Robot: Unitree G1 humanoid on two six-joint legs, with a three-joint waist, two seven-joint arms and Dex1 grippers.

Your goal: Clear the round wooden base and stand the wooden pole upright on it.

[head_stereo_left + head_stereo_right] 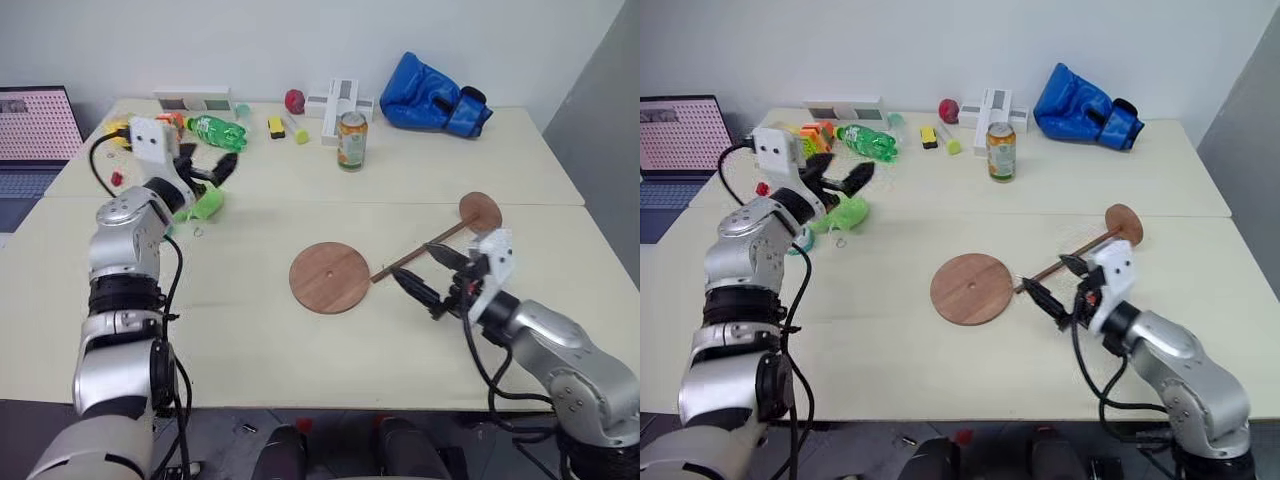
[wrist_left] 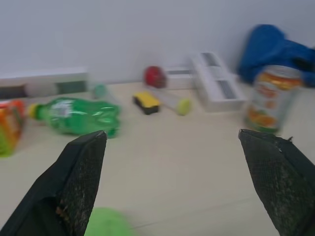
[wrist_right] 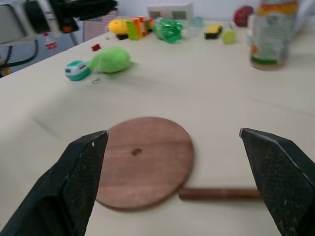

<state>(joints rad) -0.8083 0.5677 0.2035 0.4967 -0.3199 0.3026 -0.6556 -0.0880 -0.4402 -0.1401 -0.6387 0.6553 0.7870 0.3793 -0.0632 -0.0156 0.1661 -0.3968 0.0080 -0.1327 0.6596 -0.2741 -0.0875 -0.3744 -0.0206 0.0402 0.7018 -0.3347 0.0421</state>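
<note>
Though labelled, can (image 1: 351, 141) text unreadable

Pale tables against a plain wall

Two cream rectangular tabletops (image 1: 300, 350) butt together beneath a bare white wall (image 1: 300, 40); a grey panel (image 1: 600, 110) stands at the right.

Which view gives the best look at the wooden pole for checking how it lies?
The left eye view: the wooden pole shows whole, lying flat from beside the round wooden base to its end disc. The right eye view shows it partly covered by the right gripper. The right wrist view catches a short stretch between the open right gripper fingers.
</note>
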